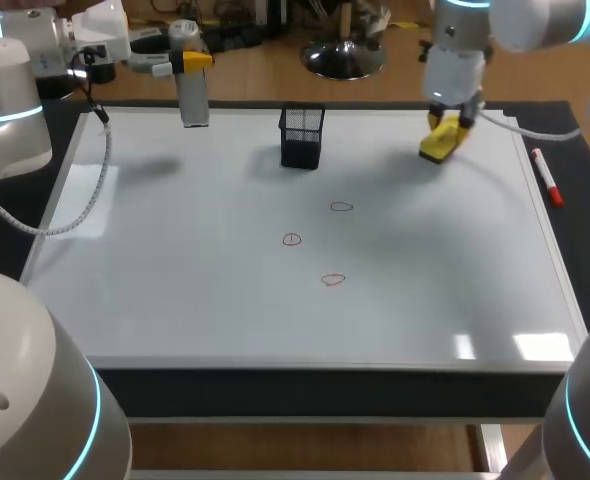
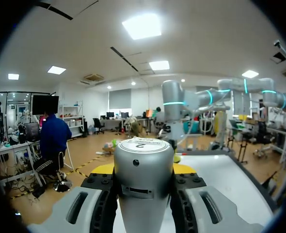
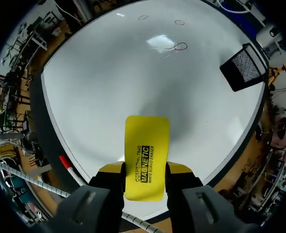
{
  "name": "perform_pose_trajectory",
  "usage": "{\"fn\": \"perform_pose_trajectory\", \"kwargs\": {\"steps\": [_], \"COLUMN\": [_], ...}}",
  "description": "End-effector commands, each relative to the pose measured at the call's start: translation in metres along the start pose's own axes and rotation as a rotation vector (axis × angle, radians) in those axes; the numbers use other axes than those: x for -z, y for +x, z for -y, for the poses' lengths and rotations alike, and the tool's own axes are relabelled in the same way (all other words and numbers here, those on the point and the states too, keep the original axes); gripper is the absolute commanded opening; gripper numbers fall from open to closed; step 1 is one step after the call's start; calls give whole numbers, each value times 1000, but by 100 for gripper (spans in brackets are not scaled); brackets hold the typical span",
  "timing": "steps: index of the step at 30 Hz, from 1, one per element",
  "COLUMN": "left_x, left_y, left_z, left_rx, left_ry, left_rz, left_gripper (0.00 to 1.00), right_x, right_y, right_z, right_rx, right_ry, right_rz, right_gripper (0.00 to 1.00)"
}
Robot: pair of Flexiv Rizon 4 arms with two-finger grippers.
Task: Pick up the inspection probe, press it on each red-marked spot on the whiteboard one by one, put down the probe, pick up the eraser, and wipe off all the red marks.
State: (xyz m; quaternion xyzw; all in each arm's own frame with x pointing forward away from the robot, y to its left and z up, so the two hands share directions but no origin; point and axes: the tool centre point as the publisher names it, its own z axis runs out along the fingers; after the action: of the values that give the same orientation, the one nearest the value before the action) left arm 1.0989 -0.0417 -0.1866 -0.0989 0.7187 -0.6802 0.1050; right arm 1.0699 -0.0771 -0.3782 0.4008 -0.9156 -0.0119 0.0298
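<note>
Smooth, glossy white whiteboard (image 1: 225, 300), bright with lamp reflections, lying on a dark matt surface (image 1: 581, 210); on the board a pen holder (image 1: 302, 137) of black wire mesh, and beside the board a marker (image 1: 546, 177) of smooth white and red plastic. Probe (image 2: 144, 184) like satin silver metal, faintly shiny, with a pale flat cap, held in the matt grey, plastic-looking left hand (image 2: 144, 170). Eraser (image 3: 147, 155) of smooth yellow plastic, slightly glossy, with black print, in the right hand (image 3: 147, 172) of the same matt grey with yellow tips.
</note>
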Motion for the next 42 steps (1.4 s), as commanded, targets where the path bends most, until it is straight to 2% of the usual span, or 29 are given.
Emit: {"fn": "perform_pose_trajectory", "kwargs": {"steps": [1,5,10,16,40,42], "left_x": [0,0,0,0,0,-3], "left_y": [0,0,0,0,0,8], "left_z": [1,1,1,1,1,-2], "left_rx": [-1,-1,-1,-1,-1,-6], "left_ry": [2,2,2,2,2,13], "left_rz": [0,0,0,0,0,-21], "left_gripper": [0,0,0,0,0,0], "right_x": [6,5,5,6,6,6], "right_y": [43,65,80,82,82,82], "right_z": [-4,-2,-1,-3,-3,-3], "right_rx": [-22,-67,-119,-160,-160,-160], "right_ry": [15,6,-8,1,1,1], "right_rz": [34,34,49,46,46,46], "right_gripper": [0,0,0,0,0,0]}}
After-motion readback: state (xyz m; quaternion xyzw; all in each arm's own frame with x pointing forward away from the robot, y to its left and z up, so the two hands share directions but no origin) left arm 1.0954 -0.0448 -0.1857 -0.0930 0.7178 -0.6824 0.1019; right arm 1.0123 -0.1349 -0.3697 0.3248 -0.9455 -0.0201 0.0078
